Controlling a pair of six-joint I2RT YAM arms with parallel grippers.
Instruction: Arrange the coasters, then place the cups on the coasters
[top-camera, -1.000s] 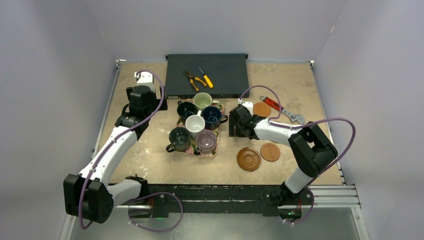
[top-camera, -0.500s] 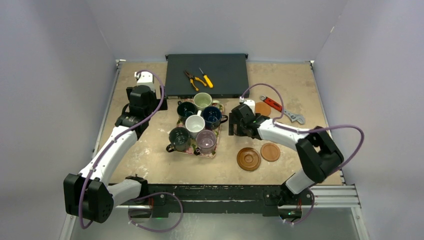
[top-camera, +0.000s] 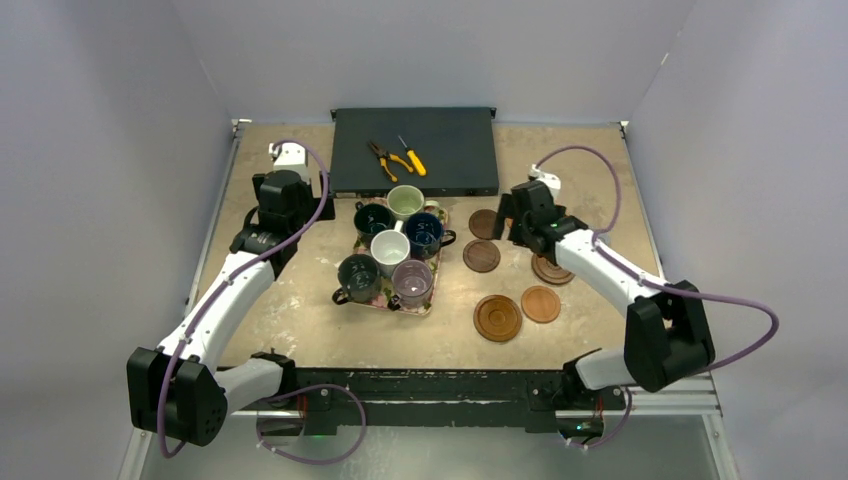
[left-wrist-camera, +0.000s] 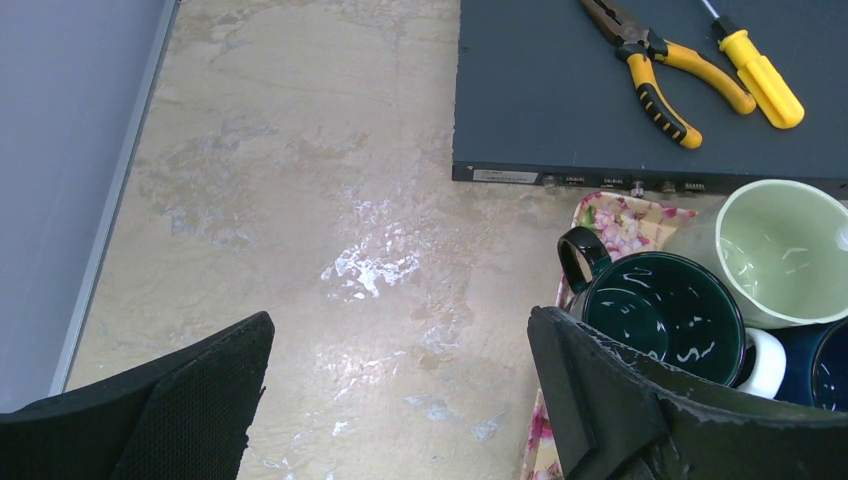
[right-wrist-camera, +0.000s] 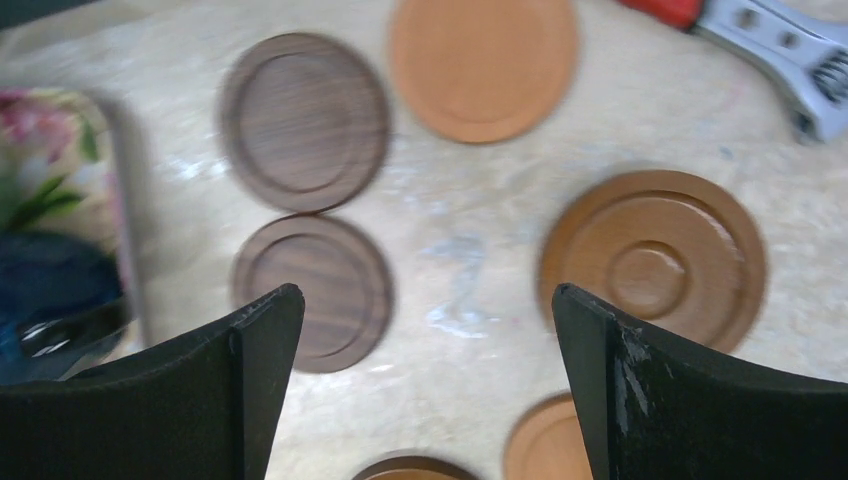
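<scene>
Table (top-camera: 300, 310): tan top, worn, with pale blotches. Lying directly on it:
- dark flat rack unit (top-camera: 455, 160), far edge, centre
- floral tray (left-wrist-camera: 620, 215), just in front of the unit
- far dark brown coaster (top-camera: 483, 223) and near dark brown coaster (top-camera: 481, 256), right of the tray, just apart
- light tan coaster (right-wrist-camera: 483, 65), beside the far dark one
- ringed reddish-brown coaster (right-wrist-camera: 652, 260), further right
- second ringed coaster (top-camera: 497, 318) and second tan coaster (top-camera: 541, 304), side by side nearer the front
- adjustable wrench (right-wrist-camera: 780, 35), red handle, beyond the coasters
</scene>
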